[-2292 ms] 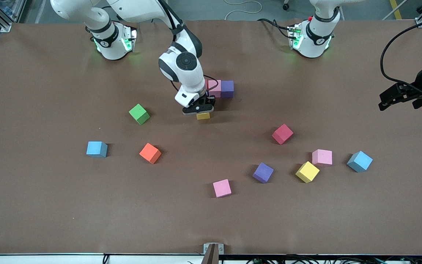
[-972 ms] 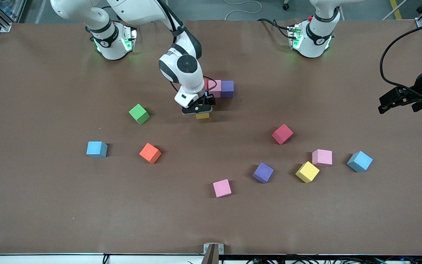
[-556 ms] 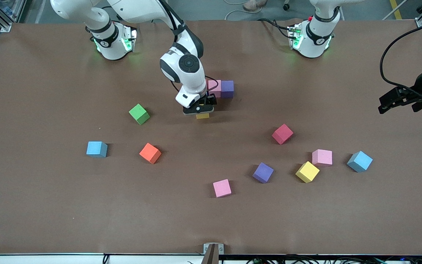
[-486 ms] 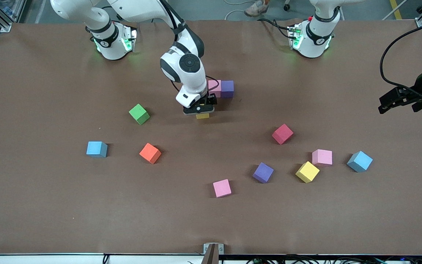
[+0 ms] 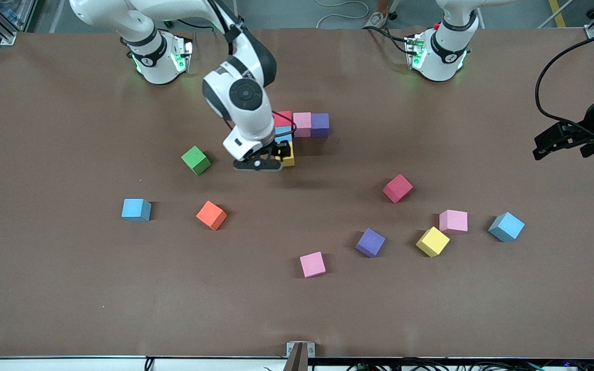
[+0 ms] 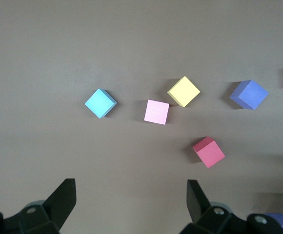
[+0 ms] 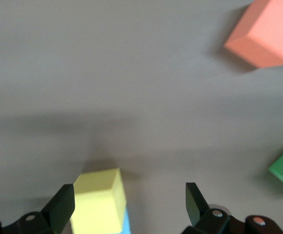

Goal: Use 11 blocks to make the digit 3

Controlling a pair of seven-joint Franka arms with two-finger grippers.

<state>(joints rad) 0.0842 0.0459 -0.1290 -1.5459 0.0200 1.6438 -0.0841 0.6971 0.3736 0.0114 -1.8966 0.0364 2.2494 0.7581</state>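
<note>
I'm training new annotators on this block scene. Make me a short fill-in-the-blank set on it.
1. The top bar of the 3 reads red, pink, then ____.
2. The yellow block in the column touches a ____ block.
3. The right gripper is empty, with its fingers ____.
4. The loose orange block lies nearest the ____ arm's end.

Missing words: purple; blue; open; right

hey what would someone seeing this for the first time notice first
Probably the right arm bent over mid-table, its right gripper open beside a started cluster of touching blocks, next to the cluster's yellow block. Then the loose cubes scattered nearer the front camera. The left gripper waits open above the table's edge.
</note>
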